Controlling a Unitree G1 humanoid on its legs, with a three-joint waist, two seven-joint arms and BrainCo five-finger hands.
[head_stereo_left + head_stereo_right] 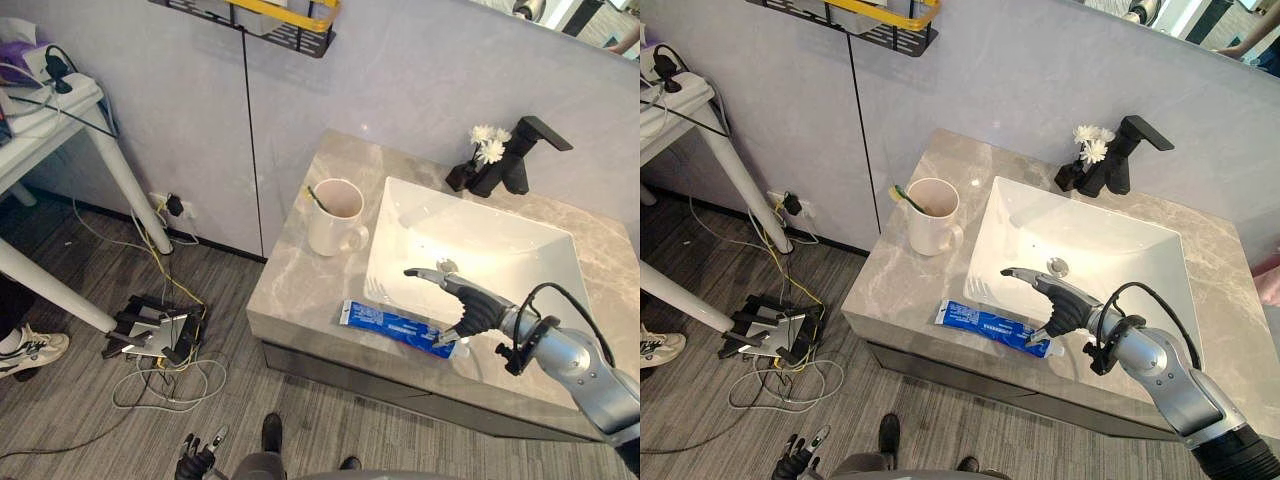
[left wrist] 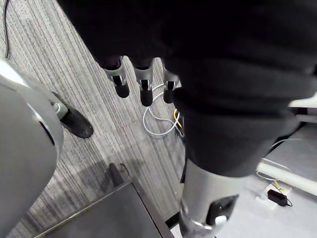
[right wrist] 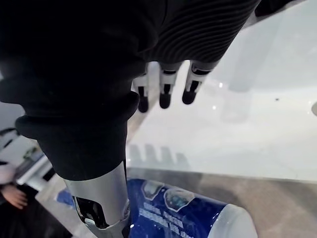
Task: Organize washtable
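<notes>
One blue toothpaste tube point(image 1: 390, 323) lies flat along the front edge of the grey marble countertop point(image 1: 300, 280), its white cap end pointing toward the robot's right. The right hand point(image 1: 478, 308) hovers over that cap end, spread wide. Its fingers point(image 3: 165, 91) reach out straight above the white basin point(image 1: 500, 235), and its thumb point(image 3: 101, 198) angles down to the tube beside the cap (actual contact cannot be confirmed). Nothing is gripped in the hand.

Behind the tube, to the left of the basin, stands a cream mug point(image 1: 335, 215) with a toothbrush point(image 1: 905, 197) leaning inside it. At the back of the basin stands a black faucet point(image 1: 520, 155), with a small spray of white flowers point(image 1: 488, 145) just beside it.

The left hand point(image 1: 198, 462) hangs low over the striped floor point(image 2: 99, 124), well apart from the washtable, fingers relaxed and holding nothing.
</notes>
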